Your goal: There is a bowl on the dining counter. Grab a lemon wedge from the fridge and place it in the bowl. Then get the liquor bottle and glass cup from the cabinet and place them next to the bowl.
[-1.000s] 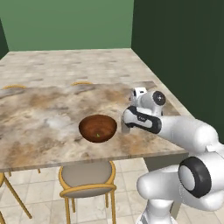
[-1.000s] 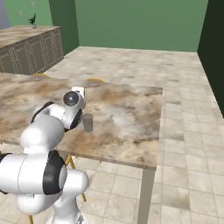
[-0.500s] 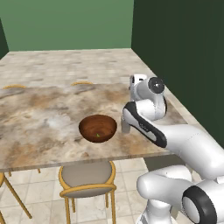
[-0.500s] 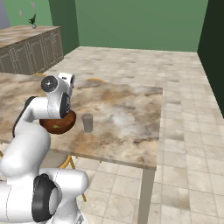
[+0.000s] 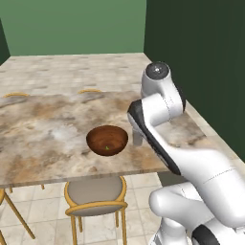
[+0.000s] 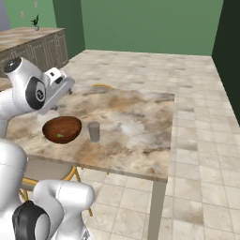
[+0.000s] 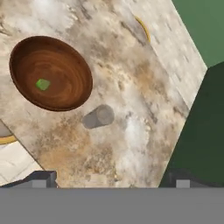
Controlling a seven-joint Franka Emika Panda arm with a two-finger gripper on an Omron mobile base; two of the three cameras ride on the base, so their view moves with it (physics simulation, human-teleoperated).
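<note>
You have the bowl [image 7: 50, 73] sitting near the front edge of the surface [image 6: 136, 126] with the lemon wedge [image 7: 42, 84] (a small green piece) inside it, the glass cup [image 6: 94, 131] upright just beside it, and your fingers [image 7: 112, 177] spread wide, holding nothing.

Glossy white rounded arm segments, dark grey joints, seemingly dark small fingers [image 7: 41, 178].
</note>
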